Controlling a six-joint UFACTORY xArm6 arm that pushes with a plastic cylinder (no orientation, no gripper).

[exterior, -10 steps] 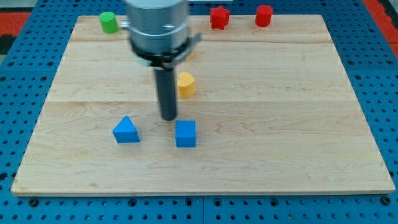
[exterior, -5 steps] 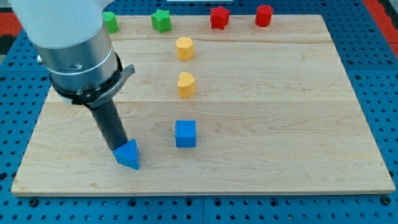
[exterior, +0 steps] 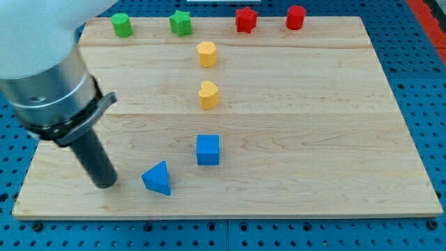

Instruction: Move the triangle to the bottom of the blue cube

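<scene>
The blue triangle (exterior: pixel 157 178) lies near the board's bottom edge, to the lower left of the blue cube (exterior: pixel 208 150), with a small gap between them. My tip (exterior: pixel 104 184) rests on the board to the left of the triangle, a short gap away and not touching it. The rod rises up and to the left into the arm's grey body, which covers the view's upper left.
Two yellow blocks (exterior: pixel 206 54) (exterior: pixel 208 95) stand above the blue cube. Along the wooden board's (exterior: pixel 313 139) top edge are a green cylinder (exterior: pixel 121 24), a green star (exterior: pixel 180 23), a red star (exterior: pixel 245 19) and a red cylinder (exterior: pixel 295 17).
My tip went from beside the cube to the triangle's upper left and pushed it down and right. The tip has since drawn back to the left of the triangle.
</scene>
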